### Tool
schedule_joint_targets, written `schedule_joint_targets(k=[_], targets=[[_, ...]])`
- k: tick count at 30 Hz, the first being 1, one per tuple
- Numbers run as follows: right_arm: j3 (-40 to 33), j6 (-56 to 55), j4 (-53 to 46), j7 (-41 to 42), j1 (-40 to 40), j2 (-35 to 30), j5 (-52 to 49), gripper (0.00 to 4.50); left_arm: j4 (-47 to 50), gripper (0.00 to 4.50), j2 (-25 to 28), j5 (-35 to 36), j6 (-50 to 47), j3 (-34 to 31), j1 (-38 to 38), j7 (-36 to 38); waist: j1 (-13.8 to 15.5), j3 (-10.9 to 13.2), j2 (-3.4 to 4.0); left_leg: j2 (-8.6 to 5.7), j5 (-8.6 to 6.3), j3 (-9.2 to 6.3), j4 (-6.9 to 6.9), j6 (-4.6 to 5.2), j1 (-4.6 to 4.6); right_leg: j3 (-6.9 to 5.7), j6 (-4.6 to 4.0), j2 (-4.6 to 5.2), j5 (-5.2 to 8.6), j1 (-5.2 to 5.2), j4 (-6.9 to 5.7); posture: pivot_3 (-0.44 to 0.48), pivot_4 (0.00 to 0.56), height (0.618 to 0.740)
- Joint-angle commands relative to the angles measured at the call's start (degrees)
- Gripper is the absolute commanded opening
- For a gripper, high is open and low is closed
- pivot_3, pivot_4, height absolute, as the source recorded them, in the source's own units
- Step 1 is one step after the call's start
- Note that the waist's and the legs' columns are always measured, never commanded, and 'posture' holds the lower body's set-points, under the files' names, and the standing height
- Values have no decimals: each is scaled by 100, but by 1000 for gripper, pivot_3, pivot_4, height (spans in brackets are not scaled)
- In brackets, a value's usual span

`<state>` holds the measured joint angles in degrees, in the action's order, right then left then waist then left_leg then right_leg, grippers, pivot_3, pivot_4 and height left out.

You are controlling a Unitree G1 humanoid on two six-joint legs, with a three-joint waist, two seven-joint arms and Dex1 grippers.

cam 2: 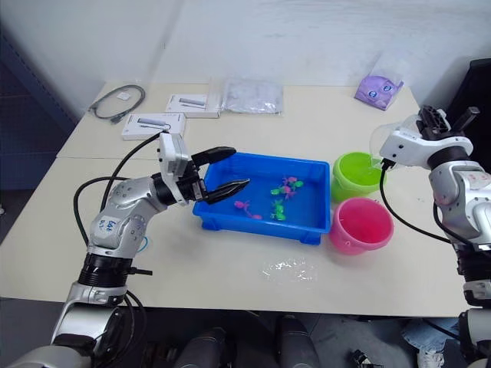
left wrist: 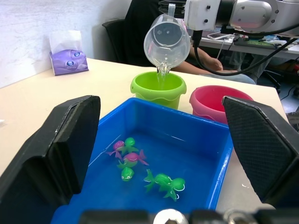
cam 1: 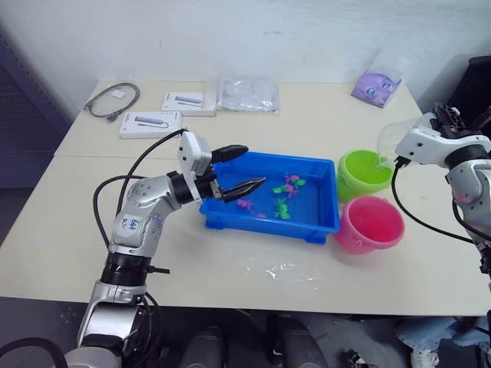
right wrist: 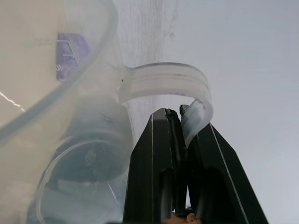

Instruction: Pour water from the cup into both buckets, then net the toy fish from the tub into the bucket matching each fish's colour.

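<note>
Pouring into the green pail.

Nearest, the left gripper (cam 1: 239, 169) hangs with its black fingers spread and empty over the near-left end of the shallow bright blue plastic tub (cam 1: 322, 224), where tiny pink and green toy fish (cam 1: 285, 193) float together. Just beside the tub stand the pink plastic bucket (cam 1: 370, 224) (no water visible inside) and, behind it, the lime green plastic bucket (cam 1: 364, 173). Above that one the right gripper (right wrist: 183, 122) pinches the side handle of the transparent plastic cup (left wrist: 167, 41), tipped so a thin stream falls in. The grip is narrow; I judge the cup could twist or the stream overshoot the rim, wetting the pale table (cam 1: 230, 268).
</note>
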<state>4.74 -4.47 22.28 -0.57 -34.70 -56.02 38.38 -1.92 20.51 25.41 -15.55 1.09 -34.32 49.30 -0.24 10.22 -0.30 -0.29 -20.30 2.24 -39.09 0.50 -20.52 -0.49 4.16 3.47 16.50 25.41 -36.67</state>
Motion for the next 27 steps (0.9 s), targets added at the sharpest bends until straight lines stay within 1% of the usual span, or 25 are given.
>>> schedule_joint_targets(k=[1,9,11,15,18,20,23,25,27], targets=[[8,-180,-46,-315,-139,-120,241,55,279,4500,-2,-29,79,-6,21,-26,-6,0,0,0,0,0,0,0,0,0,0,0,0,0,0,0,150,740],[37,-397,195,-711,-126,-96,422,55,293,4500,33,-37,97,-18,41,30,-4,0,0,-1,0,3,-2,0,3,4,0,0,0,0,-9,0,150,740],[-177,-368,205,-678,-88,29,105,55,299,4500,47,-30,105,-26,41,58,-5,0,0,-1,0,3,-2,0,3,4,0,0,0,0,-9,0,150,740],[-724,19,178,-325,9,287,-690,55,387,4500,103,108,22,-50,74,229,-8,0,0,-1,0,4,-4,0,5,5,0,-2,0,0,-14,0,150,740],[-1268,392,-91,74,138,484,-1452,55,432,4500,130,132,3,-70,96,280,-2,0,0,-1,0,5,-4,0,5,6,0,-1,0,0,-20,0,150,740],[-1918,1228,-373,670,174,799,-2438,55,452,4500,146,177,9,-93,100,362,3,0,0,0,0,4,-4,1,4,5,0,-1,0,-1,-21,0,150,740],[-2893,2600,-901,1338,223,1131,-3744,55,529,4500,196,347,-96,-105,116,590,8,0,0,0,0,3,-6,1,4,5,2,0,-1,-2,-28,0,150,740],[-3541,3465,-1275,1544,302,1238,-4430,55,651,4500,288,521,-234,-59,149,868,11,0,0,1,-1,2,-6,2,3,4,2,-1,-1,-2,-33,0,150,740],[-4104,3952,-1596,1676,517,1328,-4966,55,818,4500,367,747,-365,-18,206,1179,16,-1,2,3,-1,-2,-4,3,0,3,1,-1,-1,-2,-35,0,150,740]])
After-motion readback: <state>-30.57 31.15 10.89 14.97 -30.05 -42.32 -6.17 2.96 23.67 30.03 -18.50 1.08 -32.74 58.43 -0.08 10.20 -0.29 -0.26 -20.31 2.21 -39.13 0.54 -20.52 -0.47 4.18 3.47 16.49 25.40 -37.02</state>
